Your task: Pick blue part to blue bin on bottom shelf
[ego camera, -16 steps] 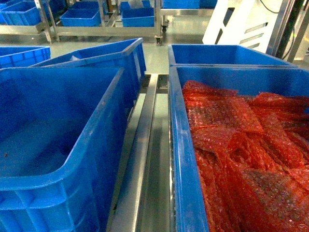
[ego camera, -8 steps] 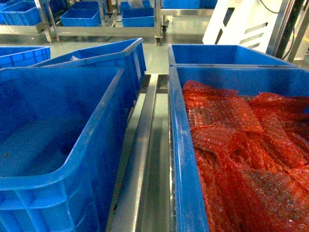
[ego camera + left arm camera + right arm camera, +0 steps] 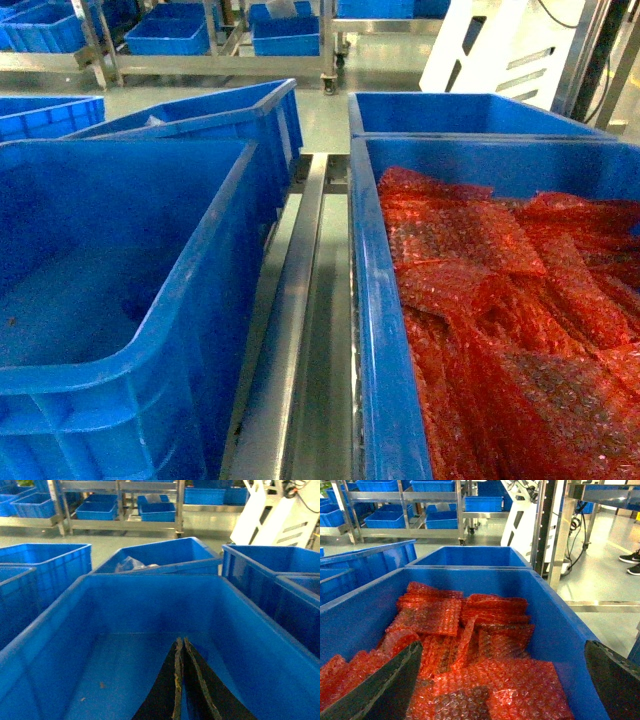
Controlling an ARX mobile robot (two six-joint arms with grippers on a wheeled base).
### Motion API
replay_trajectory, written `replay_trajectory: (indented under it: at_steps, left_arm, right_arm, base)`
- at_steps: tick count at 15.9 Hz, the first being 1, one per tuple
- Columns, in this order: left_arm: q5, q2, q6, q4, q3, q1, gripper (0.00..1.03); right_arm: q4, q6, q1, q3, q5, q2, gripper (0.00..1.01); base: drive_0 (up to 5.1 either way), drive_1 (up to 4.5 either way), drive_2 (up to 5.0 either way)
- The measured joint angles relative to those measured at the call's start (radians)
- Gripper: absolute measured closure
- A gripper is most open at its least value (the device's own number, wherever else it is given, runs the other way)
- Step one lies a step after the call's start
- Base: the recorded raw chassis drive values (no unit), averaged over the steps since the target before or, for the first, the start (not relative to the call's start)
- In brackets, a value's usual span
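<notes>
The left gripper [image 3: 181, 680] hangs over the blue bin [image 3: 120, 300] on the left, and its jaws are pressed together with nothing between them. The right gripper [image 3: 505, 680] hangs over the bin on the right [image 3: 560, 625], which is full of red bubble wrap [image 3: 470, 645]; its jaws are wide apart and hold nothing. Between the two bins runs the shiny metal rail of the bottom shelf [image 3: 300, 300]. I can't make out any blue part for certain, so I cannot tell where it is. It looks like the picking step has not begun yet. Next, the robot would need to find and reach the blue part before it can grab it.
</notes>
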Motion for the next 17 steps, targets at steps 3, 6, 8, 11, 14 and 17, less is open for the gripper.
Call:
replay_trajectory:
  at_steps: [3,6,8,11,14,17]
  left_arm:
    - [0.006,-0.19,0.001,-0.125,-0.063,0.005,1.01]
    - [0.006,-0.278,0.001,-0.171,-0.098,0.005,1.01]
    - [0.007,-0.371,0.001,-0.251,-0.098,0.005,1.01]
    - [0.006,-0.449,0.001,-0.323,-0.098,0.005,1.01]
    - [0.006,-0.472,0.001,-0.348,-0.098,0.005,1.01]
    - [0.006,-0.502,0.001,-0.381,-0.098,0.005,1.01]
  right_arm:
    - [0.0,0.0,0.0,0.0,0.0,0.0,0.03]
    - [-0.001,0.0,0.0,0.0,0.0,0.0,0.03]
    - [0.0,0.0,0.0,0.0,0.0,0.0,0.03]
    - [0.0,0.0,0.0,0.0,0.0,0.0,0.03]
    - [0.0,0.0,0.0,0.0,0.0,0.0,0.03]
    - [0.0,0.0,0.0,0.0,0.0,0.0,0.03]
  base:
    - [0.0,0.0,0.0]
    - [0.0,0.0,0.0]
    - [0.0,0.0,0.0]
    - [0.0,0.0,0.0]
    - [0.0,0.0,0.0]
    - [0.0,0.0,0.0]
